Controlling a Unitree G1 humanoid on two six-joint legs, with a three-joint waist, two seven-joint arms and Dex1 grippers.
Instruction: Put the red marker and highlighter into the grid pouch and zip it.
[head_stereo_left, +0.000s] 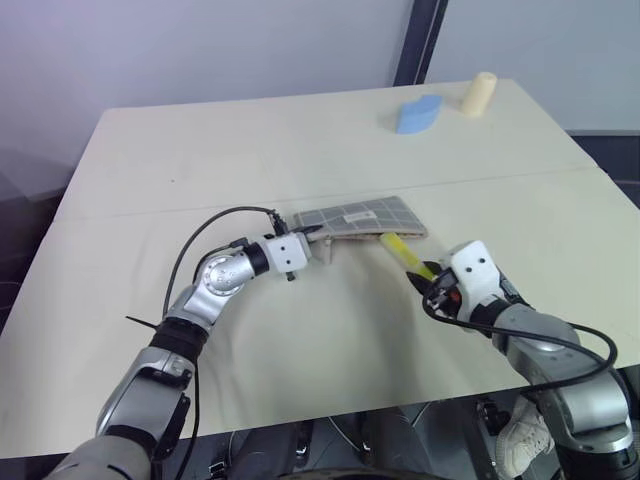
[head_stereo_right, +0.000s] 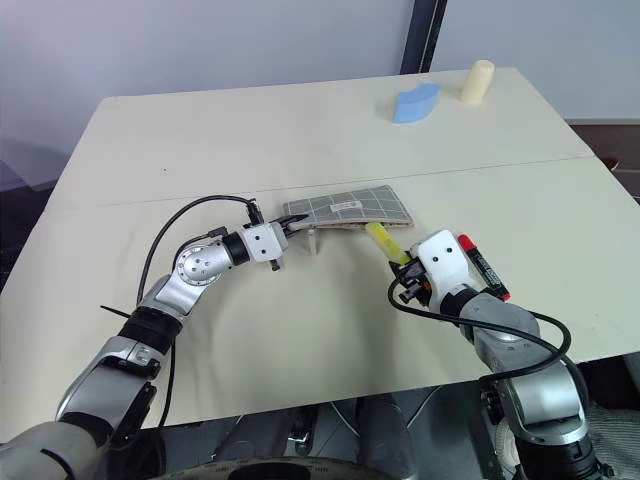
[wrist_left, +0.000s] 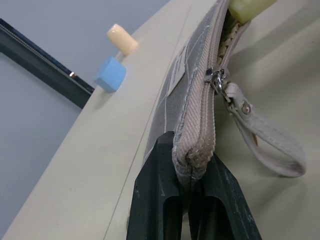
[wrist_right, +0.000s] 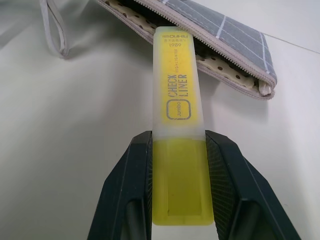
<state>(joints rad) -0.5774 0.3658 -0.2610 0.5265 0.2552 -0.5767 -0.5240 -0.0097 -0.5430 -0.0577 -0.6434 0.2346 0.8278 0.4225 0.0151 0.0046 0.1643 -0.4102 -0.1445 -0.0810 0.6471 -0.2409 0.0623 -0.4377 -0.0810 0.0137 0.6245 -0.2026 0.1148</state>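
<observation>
The grid pouch is near the table's middle, its zipper side held up off the table, open and showing a dotted lining. My left gripper is shut on the pouch's left corner, with the zipper pull and wrist strap just beyond. My right gripper is shut on the yellow highlighter, whose far end sits at the pouch's open mouth. The red marker lies on the table just right of my right hand.
A blue object and a cream cylinder stand at the table's far right. The table's front edge runs close below both arms. A seam crosses the tabletop behind the pouch.
</observation>
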